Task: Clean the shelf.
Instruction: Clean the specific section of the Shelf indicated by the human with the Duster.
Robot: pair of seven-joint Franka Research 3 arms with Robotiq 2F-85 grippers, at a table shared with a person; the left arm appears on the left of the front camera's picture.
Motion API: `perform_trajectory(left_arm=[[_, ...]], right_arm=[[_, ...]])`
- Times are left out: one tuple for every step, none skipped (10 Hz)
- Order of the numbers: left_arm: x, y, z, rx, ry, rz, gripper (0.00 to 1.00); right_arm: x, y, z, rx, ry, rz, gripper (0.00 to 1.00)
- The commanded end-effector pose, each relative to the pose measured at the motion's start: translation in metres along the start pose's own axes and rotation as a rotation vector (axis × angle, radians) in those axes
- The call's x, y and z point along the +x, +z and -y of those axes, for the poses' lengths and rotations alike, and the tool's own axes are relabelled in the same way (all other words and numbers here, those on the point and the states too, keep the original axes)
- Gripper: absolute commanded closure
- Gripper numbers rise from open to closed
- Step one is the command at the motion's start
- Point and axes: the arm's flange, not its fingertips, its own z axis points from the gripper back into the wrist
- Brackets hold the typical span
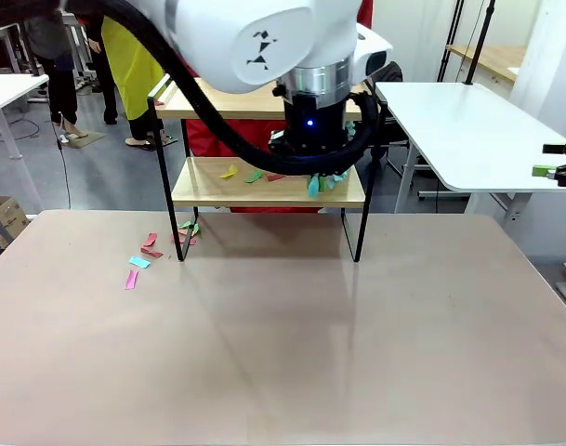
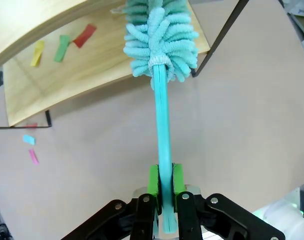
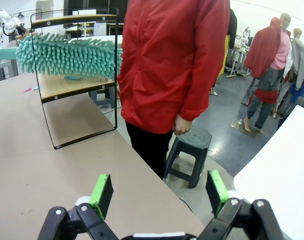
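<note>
The shelf (image 1: pixel 264 199) stands on the beige surface (image 1: pixel 283 353) near its far edge, about the middle of its width. It is a two-tier rack: two light wooden boards, one above the other, carried by a thin black metal frame with slim legs and raised side rails. The upper board (image 1: pixel 217 100) looks bare where it shows. The lower board (image 2: pixel 92 80) carries small paper scraps in a row, yellow (image 2: pixel 37 52), green (image 2: pixel 62 48) and red (image 2: pixel 84 36). More scraps, pink and light blue (image 1: pixel 138 263), lie on the surface by the shelf's left front leg.

The left hand (image 2: pixel 164 180) is clamped tight on the flat turquoise handle of a duster (image 2: pixel 161 45), its green pads pressed against both sides of the handle. The fluffy turquoise head reaches in between the two boards, over the right end of the lower one; whether its fibres touch the wood cannot be told.

The right hand (image 3: pixel 159 192) is spread wide with nothing between its fingers, well apart from the shelf. A person in a red jacket (image 3: pixel 171 60) stands just behind the shelf at the surface's far side.
</note>
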Motion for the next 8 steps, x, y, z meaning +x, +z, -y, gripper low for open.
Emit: perform_trajectory(left_arm=[[0.014, -0.003, 0.011, 0.016, 0.028, -0.009, 0.87], [0.012, -0.008, 0.011, 0.02, 0.04, -0.028, 0.87], [0.009, -0.012, 0.01, 0.021, 0.057, -0.051, 0.87], [0.004, -0.016, 0.012, 0.022, 0.053, -0.073, 0.87], [-0.002, -0.021, 0.015, 0.025, 0.04, -0.091, 0.87], [-0.004, -0.023, 0.017, 0.012, 0.041, -0.101, 0.87], [0.004, -0.023, 0.012, 0.021, 0.022, -0.071, 0.87], [0.004, -0.023, 0.012, 0.021, 0.022, -0.071, 0.87]], right_arm=[[0.006, -0.001, 0.0, -0.003, -0.013, -0.018, 0.0], [0.006, -0.001, 0.0, -0.003, -0.013, -0.018, 0.0], [0.006, -0.001, 0.0, -0.003, -0.013, -0.018, 0.0], [0.006, -0.001, 0.0, -0.003, -0.013, -0.018, 0.0], [0.006, -0.001, 0.0, -0.003, -0.013, -0.018, 0.0], [0.006, -0.001, 0.0, -0.003, -0.013, -0.018, 0.0], [0.006, -0.001, 0.0, -0.003, -0.013, -0.018, 0.0], [0.006, -0.001, 0.0, -0.003, -0.013, -0.018, 0.0]])
